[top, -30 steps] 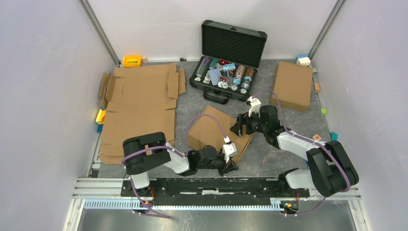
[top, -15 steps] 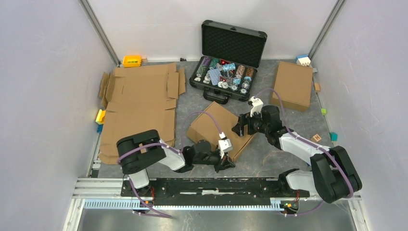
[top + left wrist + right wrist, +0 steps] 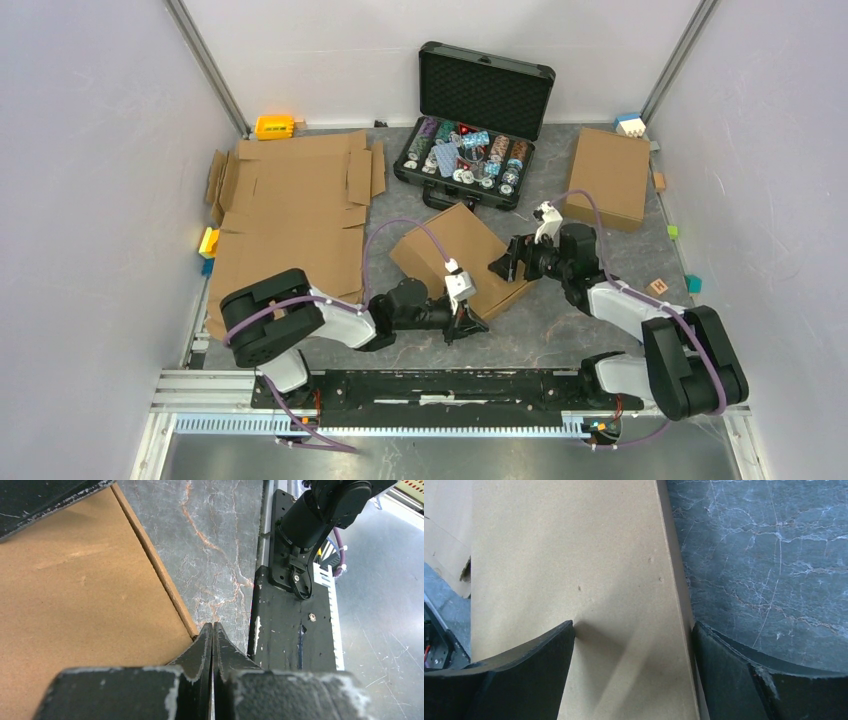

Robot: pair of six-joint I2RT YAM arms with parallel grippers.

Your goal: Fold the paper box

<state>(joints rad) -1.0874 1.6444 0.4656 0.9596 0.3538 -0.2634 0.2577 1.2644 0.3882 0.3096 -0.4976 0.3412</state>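
The paper box [image 3: 450, 252] is a closed, flat brown cardboard mailer lying slantwise at the table's middle. My left gripper [image 3: 467, 323] is shut and empty, its tips at the box's near corner. In the left wrist view the shut gripper [image 3: 213, 626] points just past that corner of the box [image 3: 75, 600]. My right gripper [image 3: 504, 268] is open at the box's right edge. In the right wrist view the right gripper [image 3: 634, 635] straddles the box [image 3: 574, 555]: one finger sits over the top face, the other beside the side edge.
An open black case [image 3: 470, 150] with colourful chips stands right behind the box. A large flat cardboard sheet [image 3: 290, 215] lies at the left. A second closed brown box [image 3: 608, 178] is at the back right. Small coloured blocks [image 3: 658, 287] line the edges. The arms' mounting rail [image 3: 295, 630] is near.
The box has slid away from the arms and turned a little. My shut left gripper has followed its near corner. My right gripper has turned slightly at the box's edge.
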